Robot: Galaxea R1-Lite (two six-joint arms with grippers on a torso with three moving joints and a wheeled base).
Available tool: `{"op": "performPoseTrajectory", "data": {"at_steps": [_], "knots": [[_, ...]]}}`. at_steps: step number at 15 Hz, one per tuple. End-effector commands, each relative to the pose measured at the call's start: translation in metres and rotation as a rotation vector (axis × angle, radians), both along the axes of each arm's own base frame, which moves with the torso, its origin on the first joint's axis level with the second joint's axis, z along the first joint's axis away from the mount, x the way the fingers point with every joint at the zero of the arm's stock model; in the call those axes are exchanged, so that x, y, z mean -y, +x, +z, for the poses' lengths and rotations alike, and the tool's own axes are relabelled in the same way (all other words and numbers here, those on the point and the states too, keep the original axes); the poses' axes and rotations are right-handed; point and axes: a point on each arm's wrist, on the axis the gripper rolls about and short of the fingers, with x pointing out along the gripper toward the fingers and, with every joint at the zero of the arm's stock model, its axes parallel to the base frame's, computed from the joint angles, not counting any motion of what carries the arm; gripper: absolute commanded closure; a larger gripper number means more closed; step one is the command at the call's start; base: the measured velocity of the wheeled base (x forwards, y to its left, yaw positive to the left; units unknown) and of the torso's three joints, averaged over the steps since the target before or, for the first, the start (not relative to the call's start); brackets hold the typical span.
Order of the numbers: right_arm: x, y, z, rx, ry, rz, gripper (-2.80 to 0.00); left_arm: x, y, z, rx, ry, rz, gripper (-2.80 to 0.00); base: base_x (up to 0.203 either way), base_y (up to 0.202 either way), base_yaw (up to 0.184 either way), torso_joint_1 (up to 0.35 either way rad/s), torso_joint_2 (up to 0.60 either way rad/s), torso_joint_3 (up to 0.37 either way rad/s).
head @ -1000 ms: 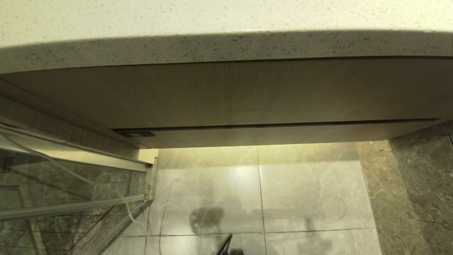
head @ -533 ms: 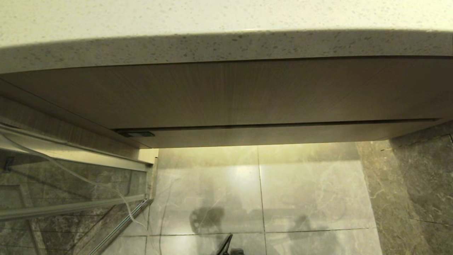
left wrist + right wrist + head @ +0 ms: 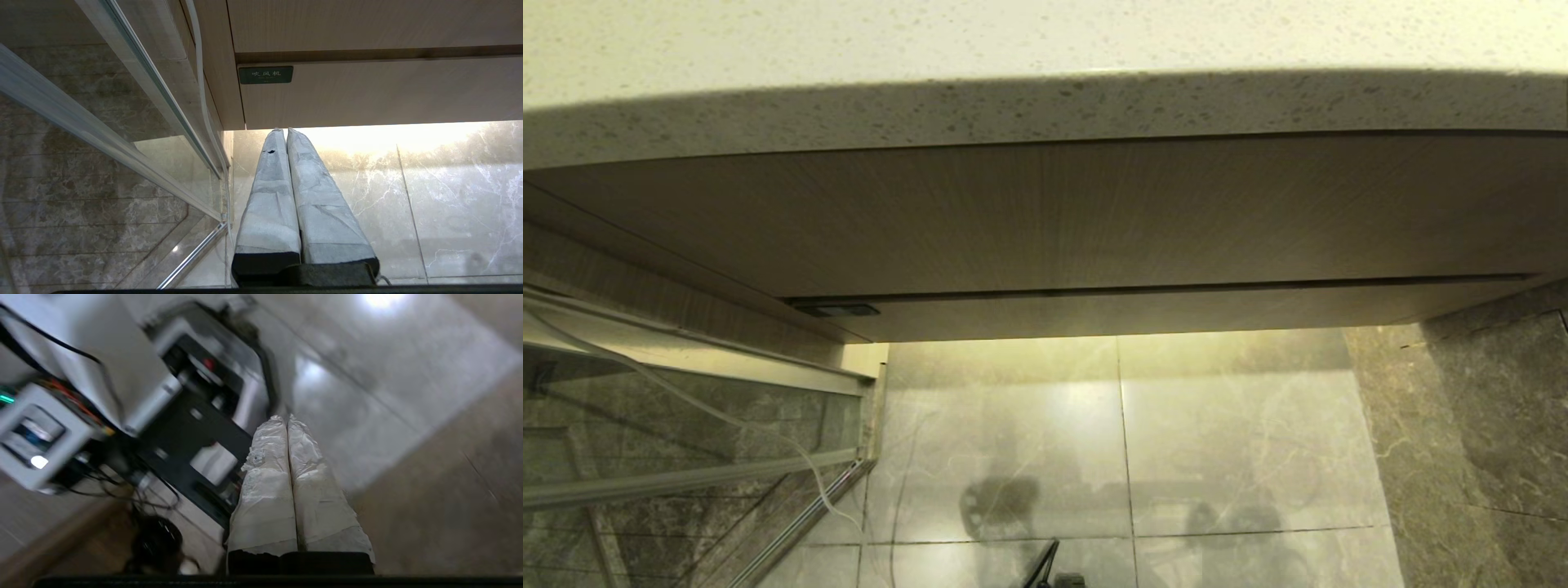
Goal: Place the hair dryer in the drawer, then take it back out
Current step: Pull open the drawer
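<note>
Since the earlier frame, only a dark reflection on the floor tiles (image 3: 1241, 523) is shifting and growing at lower right in the head view. Right gripper (image 3: 287, 418) is pointing toward the floor beside the robot base (image 3: 122, 396), fingers pressed together, gripping nothing. Left gripper (image 3: 284, 130) is hanging below the closed drawer (image 3: 1143, 312), likewise pinched closed and empty. Hair dryer is appearing in no view.

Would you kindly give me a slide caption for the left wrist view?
Left gripper, jaws shut, points toward the closed drawer bearing a small green label.
</note>
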Motion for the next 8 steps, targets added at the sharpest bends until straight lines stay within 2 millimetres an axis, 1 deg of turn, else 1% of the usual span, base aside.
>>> {"op": "performPoseTrajectory", "data": {"at_steps": [1, 5, 7, 8], "knots": [[0.000, 0.014, -0.015, -0.101, -0.090, -0.055, 0.00, 0.000, 0.004, -0.011, -0.038, -0.001, 0.001, 0.00, 0.000, 0.000, 0.000, 0.000, 0.00, 0.000], [-0.006, 0.053, -0.034, -0.314, -0.178, 0.002, 0.00, 0.000, 0.004, -0.011, -0.038, -0.001, 0.001, 0.00, 0.000, 0.000, 0.000, 0.000, 0.00, 0.000], [-0.007, 0.065, -0.044, -0.389, -0.218, 0.070, 0.00, 0.000, 0.004, -0.011, -0.039, 0.001, 0.001, 0.00, 0.000, 0.000, 0.000, 0.000, 0.00, 0.000], [-0.008, 0.069, -0.048, -0.396, -0.256, 0.130, 0.00, 0.000, 0.004, -0.011, -0.038, -0.001, 0.001, 0.00, 0.000, 0.000, 0.000, 0.000, 0.00, 0.000]]}}
